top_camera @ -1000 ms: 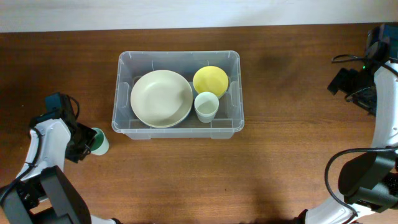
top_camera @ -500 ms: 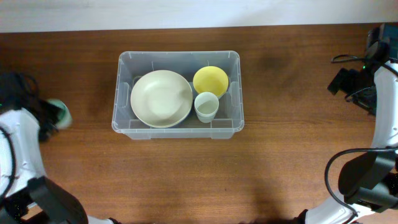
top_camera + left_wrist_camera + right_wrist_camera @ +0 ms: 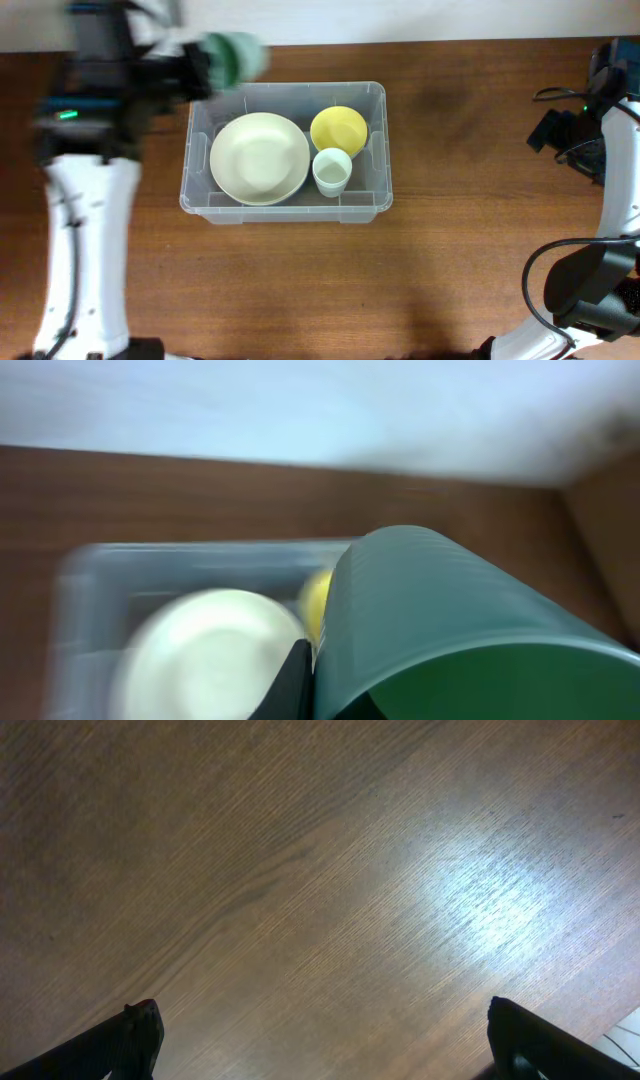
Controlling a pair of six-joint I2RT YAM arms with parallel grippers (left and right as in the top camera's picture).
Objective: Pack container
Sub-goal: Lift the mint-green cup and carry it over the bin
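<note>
Over container far-left corner, left gripper clamps green cup; right gripper spread, empty.

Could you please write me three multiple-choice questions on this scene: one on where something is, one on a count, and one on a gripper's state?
1. Where is the green cup relative to the container?
A. Inside it.
B. In the left gripper, near its far left corner.
C. Standing in front of it.

2. How many dishes lie in the container?
A. One.
B. Five.
C. Three.

3. How is the right gripper?
A. Open over bare table.
B. Shut on a lid.
C. Shut on a spoon.

Answers:
1. B: the overhead view shows the cup held at that corner.
2. C: a cream plate, a yellow bowl and a white cup.
3. A: its fingertips stand wide apart with only wood between them.
</note>
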